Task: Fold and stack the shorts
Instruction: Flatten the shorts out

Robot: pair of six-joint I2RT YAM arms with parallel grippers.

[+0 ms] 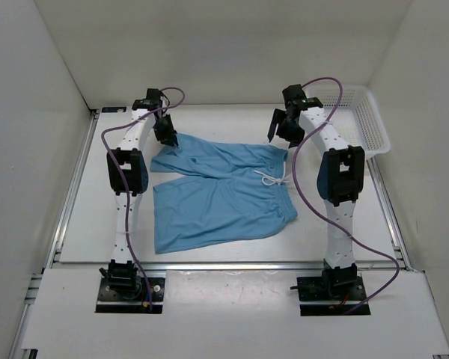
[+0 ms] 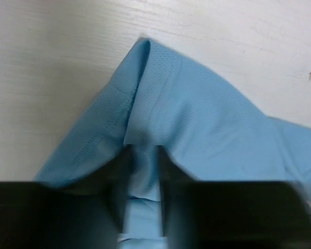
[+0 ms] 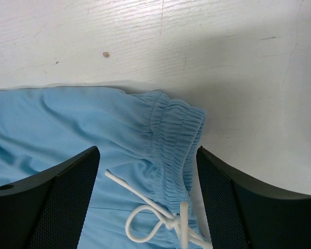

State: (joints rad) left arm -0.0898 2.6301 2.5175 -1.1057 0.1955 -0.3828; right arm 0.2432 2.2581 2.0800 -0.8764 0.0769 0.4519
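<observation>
Left end effector [image 2: 142, 155] is pinching a corner of the shorts [image 2: 197, 124]: in the left wrist view a strip of the light blue fabric runs up between its two dark fingers [image 2: 171, 171], which stand close together on it, and the cloth rises into a tented peak just beyond them. From above, this end effector [image 1: 165, 133] sits at the far left corner of the shorts [image 1: 217, 194], at the hem of the leg farther from the arm bases.

Right end effector [image 3: 147, 155] is spread wide – its two black fingers [image 3: 62, 192] stand well apart on either side of the gathered elastic waistband [image 3: 173, 140], with nothing gripped between them. The white drawstring [image 3: 145, 207] lies looped on the fabric between the fingers.

Seen from above, the shorts lie spread on the white counter [image 1: 232, 123] between the two arms – waistband and drawstring [image 1: 269, 179] toward the right arm, both legs toward the left. The right end effector [image 1: 280, 133] hangs over the far end of the waistband. A white mesh basket [image 1: 363, 112] sits at the far right corner of the counter, apart from the shorts.
</observation>
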